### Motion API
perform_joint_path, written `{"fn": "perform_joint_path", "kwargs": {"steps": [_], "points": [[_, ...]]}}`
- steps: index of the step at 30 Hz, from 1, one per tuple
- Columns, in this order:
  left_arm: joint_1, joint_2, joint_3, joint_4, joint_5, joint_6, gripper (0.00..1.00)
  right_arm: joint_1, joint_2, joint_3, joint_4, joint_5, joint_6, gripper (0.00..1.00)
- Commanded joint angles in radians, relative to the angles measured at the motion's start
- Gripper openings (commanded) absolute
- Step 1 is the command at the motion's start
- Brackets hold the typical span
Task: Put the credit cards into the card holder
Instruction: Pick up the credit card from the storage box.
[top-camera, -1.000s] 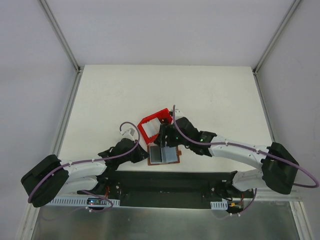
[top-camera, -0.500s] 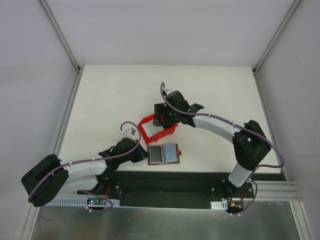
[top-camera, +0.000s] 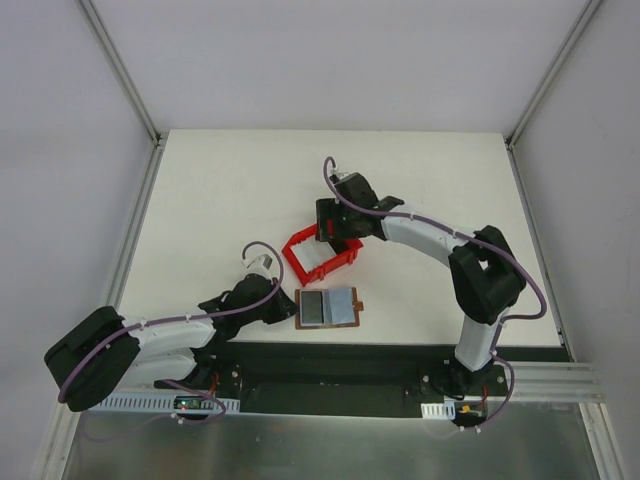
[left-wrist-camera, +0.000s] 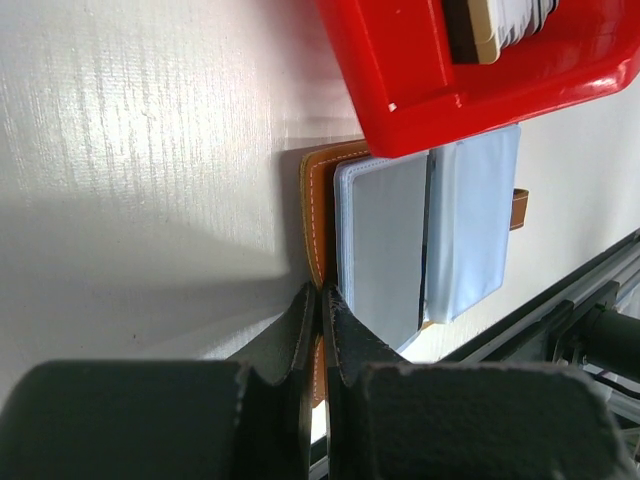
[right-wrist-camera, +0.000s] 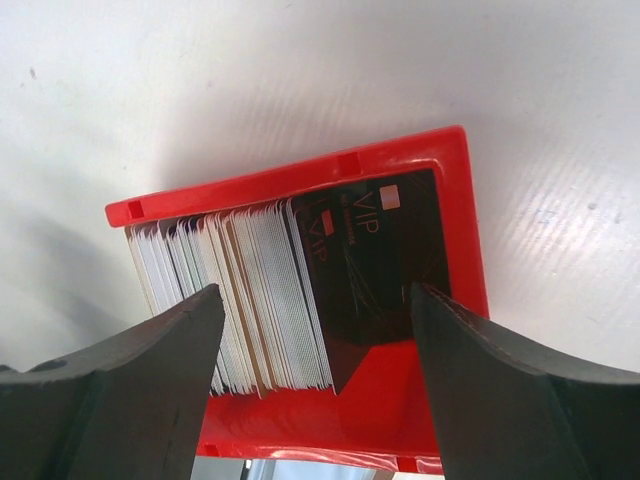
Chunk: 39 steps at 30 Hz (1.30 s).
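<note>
The card holder (top-camera: 330, 307) lies open near the table's front edge, brown outside (left-wrist-camera: 318, 200) and pale grey-blue inside. My left gripper (top-camera: 290, 310) is shut on its left brown edge (left-wrist-camera: 322, 300). The credit cards (right-wrist-camera: 260, 295) stand on edge in a packed row inside the red tray (right-wrist-camera: 300, 178), whitish ones behind a black VIP card (right-wrist-camera: 385, 255). My right gripper (right-wrist-camera: 315, 295) hangs open just above the row, one finger on each side and nothing between them. From above, the right gripper (top-camera: 336, 236) sits over the tray's far end (top-camera: 300, 268).
The red tray (left-wrist-camera: 430, 90) stands close behind the card holder, nearly touching its far edge. A black rail (top-camera: 340, 360) runs along the table's front edge just below the holder. White table surface lies behind and to both sides of the tray.
The right arm has swung away from the card holder, back over the red tray, and its jaws have spread wider. The left gripper stays shut on the holder's edge.
</note>
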Motion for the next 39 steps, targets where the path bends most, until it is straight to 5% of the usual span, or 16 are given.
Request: {"fn": "perform_joint_path", "kwargs": {"steps": [1,12,26,39], "points": [[0.01,0.032,-0.013,-0.132,-0.038,0.046,0.0,-0.029,-0.028,-0.017,-0.016,0.103,0.003,0.78],[0.013,0.055,0.0,-0.13,-0.03,0.054,0.0,-0.06,-0.137,-0.184,0.099,0.076,0.051,0.79],[0.014,0.069,0.013,-0.13,-0.025,0.06,0.0,-0.088,-0.039,-0.083,0.09,-0.151,0.0,0.8],[0.016,0.111,0.032,-0.116,-0.005,0.068,0.0,-0.089,0.023,-0.021,-0.005,-0.182,-0.055,0.82]]}}
